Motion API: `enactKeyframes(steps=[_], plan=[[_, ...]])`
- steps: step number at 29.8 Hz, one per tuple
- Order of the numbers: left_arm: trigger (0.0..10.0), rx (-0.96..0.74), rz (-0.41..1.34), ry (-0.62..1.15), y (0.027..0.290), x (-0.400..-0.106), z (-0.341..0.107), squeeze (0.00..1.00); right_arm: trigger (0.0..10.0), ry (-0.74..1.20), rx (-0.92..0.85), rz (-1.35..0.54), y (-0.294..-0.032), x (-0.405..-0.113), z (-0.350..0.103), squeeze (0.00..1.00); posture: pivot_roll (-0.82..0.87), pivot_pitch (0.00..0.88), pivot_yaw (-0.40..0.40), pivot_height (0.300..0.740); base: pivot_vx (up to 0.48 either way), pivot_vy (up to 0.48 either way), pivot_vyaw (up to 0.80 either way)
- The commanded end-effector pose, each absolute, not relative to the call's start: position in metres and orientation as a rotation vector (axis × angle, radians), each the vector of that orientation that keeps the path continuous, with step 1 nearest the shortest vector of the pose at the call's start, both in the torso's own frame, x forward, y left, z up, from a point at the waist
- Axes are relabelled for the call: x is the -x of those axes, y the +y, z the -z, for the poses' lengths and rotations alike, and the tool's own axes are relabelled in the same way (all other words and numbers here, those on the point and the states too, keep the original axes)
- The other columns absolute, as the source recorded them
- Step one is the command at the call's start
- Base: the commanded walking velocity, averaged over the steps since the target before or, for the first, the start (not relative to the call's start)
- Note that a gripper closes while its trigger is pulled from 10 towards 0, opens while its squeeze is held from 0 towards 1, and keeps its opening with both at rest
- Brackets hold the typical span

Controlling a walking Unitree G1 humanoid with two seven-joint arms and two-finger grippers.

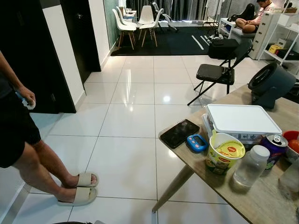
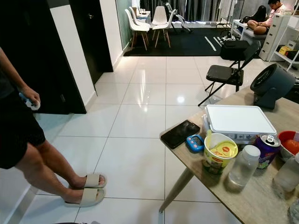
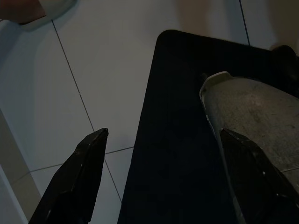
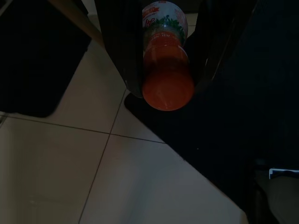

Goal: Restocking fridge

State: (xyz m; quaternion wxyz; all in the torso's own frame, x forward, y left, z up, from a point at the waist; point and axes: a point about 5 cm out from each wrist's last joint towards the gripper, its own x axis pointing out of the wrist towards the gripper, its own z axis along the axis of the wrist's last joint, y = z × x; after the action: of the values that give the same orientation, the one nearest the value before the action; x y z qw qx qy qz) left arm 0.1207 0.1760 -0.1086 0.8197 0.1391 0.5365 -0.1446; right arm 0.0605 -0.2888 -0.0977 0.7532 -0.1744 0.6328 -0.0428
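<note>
Orange-filled clear bottle (image 4: 167, 70) sits clenched in the right gripper (image 4: 168, 88) — carry it steady past the wooden table (image 1: 261, 196) at 3 o'clock; left gripper (image 3: 163, 177) hangs released.

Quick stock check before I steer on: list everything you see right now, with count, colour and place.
Table: 1, light wood, right foreground.
Storage box: 1, white lid, on the table.
Phone: 1, black, table's near corner.
Small device: 1, blue, beside the phone.
Noodle cup: 1, yellow, table front.
Plastic bottle: 1, clear with white cap, next to the noodle cup.
Drink can: 1, purple, behind the plastic bottle.
Fan: 1, dark grey, table's far end.
Folding chair: 1, black, on the tiles.
Dining chairs: several, white, far room.
Person: 1, black shorts, beige slippers, standing at left.
Seated person: 1, far right.
Sauce bottle: 1, orange, between the right gripper's fingers.
Left gripper: open, over the floor.
</note>
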Motion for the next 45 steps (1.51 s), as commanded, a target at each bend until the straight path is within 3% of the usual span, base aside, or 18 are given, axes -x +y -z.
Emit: enactKeyframes(steps=[1, 18, 28, 45], plan=[[10.0, -0.306, 0.337, 1.201, 0.175, -0.107, 0.113, 0.00, 10.0, 1.371, 0.381, 0.068, -0.282, -0.064, 0.100, 0.00, -0.10, 0.007, 0.021, 0.740, 0.000, 0.000, 0.00], [10.0, -0.323, 0.331, 1.212, 0.178, -0.106, 0.113, 0.00, 10.0, 1.358, 0.405, 0.035, -0.275, -0.077, 0.100, 0.00, -0.08, 0.015, 0.006, 0.740, 0.000, 0.000, 0.00], [10.0, -0.328, 0.354, 1.223, 0.168, -0.100, 0.116, 0.00, 10.0, 1.351, 0.431, 0.028, -0.278, -0.081, 0.098, 0.00, -0.07, 0.015, -0.010, 0.740, -0.266, 0.000, 0.00], [10.0, -0.307, 0.293, 1.243, 0.181, -0.093, 0.116, 0.00, 10.0, 1.340, 0.444, 0.015, -0.275, -0.088, 0.098, 0.00, -0.05, 0.008, -0.027, 0.740, -0.308, 0.000, 0.00]])
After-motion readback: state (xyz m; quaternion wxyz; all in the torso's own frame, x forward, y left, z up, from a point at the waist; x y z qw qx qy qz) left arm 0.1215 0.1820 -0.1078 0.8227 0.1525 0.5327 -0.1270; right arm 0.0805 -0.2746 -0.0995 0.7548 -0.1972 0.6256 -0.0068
